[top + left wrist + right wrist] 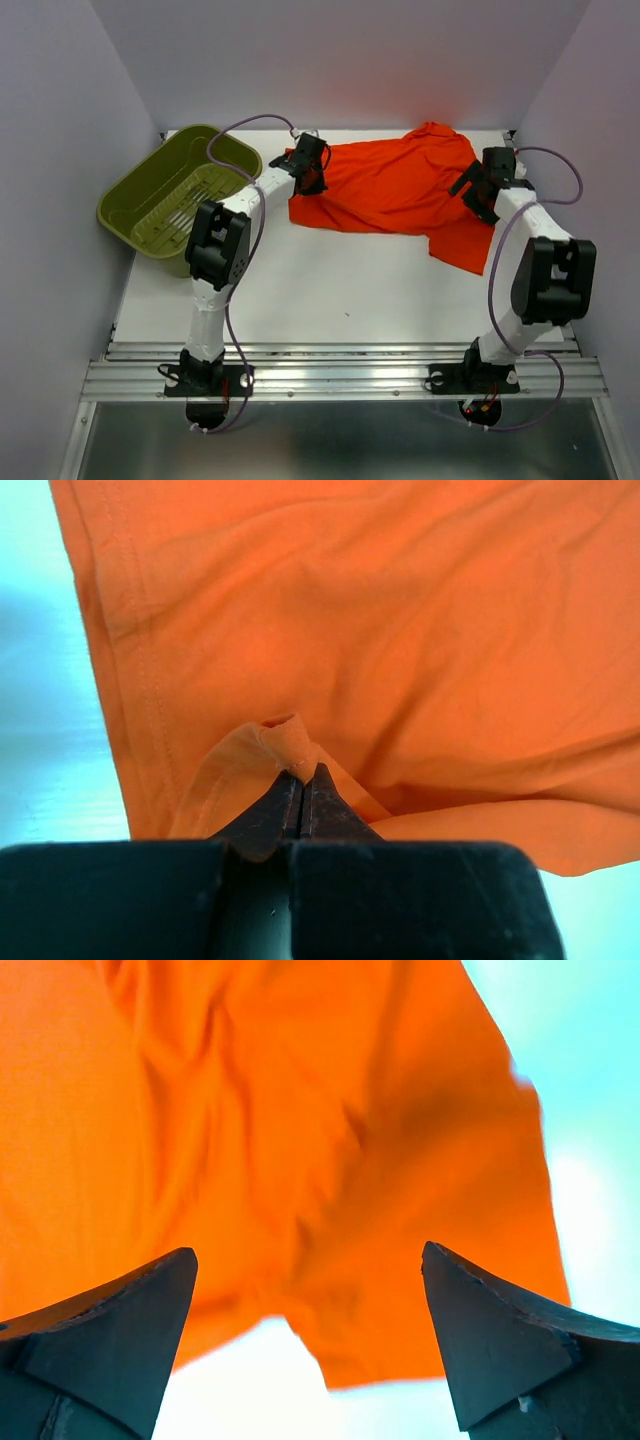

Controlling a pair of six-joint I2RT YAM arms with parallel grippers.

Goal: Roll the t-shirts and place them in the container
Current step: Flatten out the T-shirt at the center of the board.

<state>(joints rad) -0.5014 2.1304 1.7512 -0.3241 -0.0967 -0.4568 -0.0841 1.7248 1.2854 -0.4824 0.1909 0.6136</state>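
From the top view we see the orange-red t-shirt (395,190) lying spread and wrinkled across the far part of the white worktop (330,290). The left end effector (308,170) is at its left edge and the right end effector (478,190) over its right side. One part of the cloth reaches toward the near right. An olive-green slotted basket (150,195) sits at the far left corner, apart from the shirt.

In the left wrist view, the left end effector (302,780) has its fingers pressed together on a small raised fold of the t-shirt (400,630), close to a stitched hem. Bare worktop (40,680) shows on the left.

In the right wrist view, the right end effector (308,1250) stands spread wide, with nothing between its two dark fingers (120,1330). The t-shirt (250,1110) lies beyond and below them, rumpled. Its edge ends between the fingertips, with worktop (590,1160) showing to the right.
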